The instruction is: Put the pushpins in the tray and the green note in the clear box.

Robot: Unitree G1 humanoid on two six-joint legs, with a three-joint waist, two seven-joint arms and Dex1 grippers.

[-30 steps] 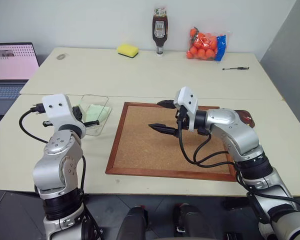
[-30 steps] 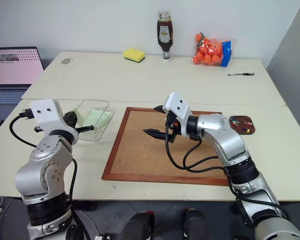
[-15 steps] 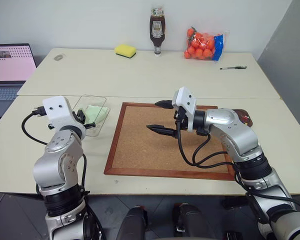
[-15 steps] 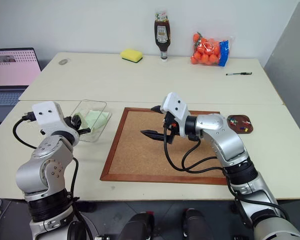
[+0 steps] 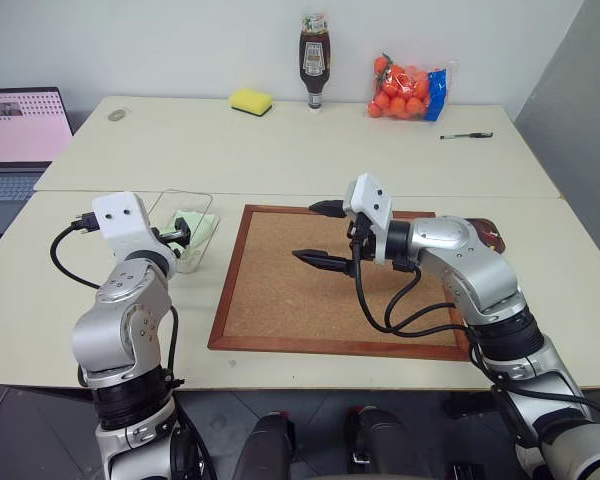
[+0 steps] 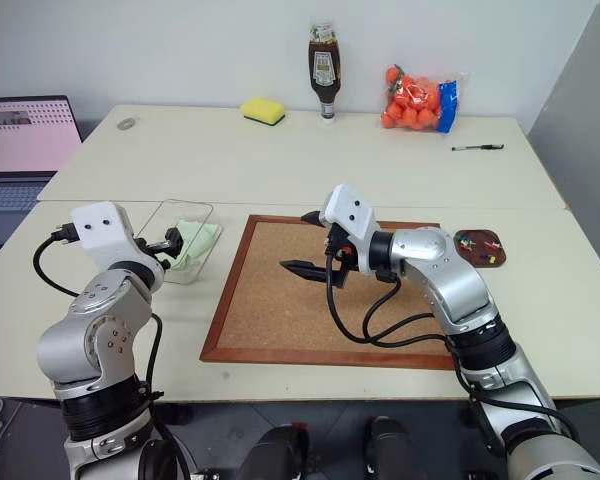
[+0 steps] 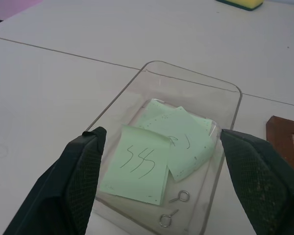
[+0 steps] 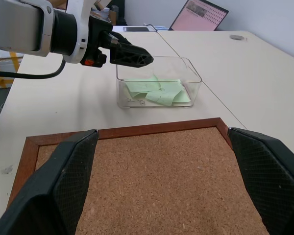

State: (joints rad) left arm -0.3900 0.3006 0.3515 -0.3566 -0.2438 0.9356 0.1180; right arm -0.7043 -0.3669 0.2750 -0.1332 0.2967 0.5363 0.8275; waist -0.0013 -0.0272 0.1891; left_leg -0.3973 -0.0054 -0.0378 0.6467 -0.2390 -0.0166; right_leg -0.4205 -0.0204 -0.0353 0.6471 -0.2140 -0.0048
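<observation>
The clear box stands on the table left of the corkboard. In it lies the green note with pen scribbles, flat and overlapping another pale green sheet. My left gripper hovers at the box's near end, open, with its fingers on either side of the note and touching nothing. My right gripper is open and empty over the corkboard, pointing left. The tray sits to the right of the board, with pushpins in it.
Two small metal screw hooks lie in the box's near corner. On the far table are a laptop, a yellow sponge, a sauce bottle, a bag of oranges and a pen.
My left gripper has gone from shut to open over the clear box. My right arm has stayed in place; the left has moved a little. The head view shifted slightly.
</observation>
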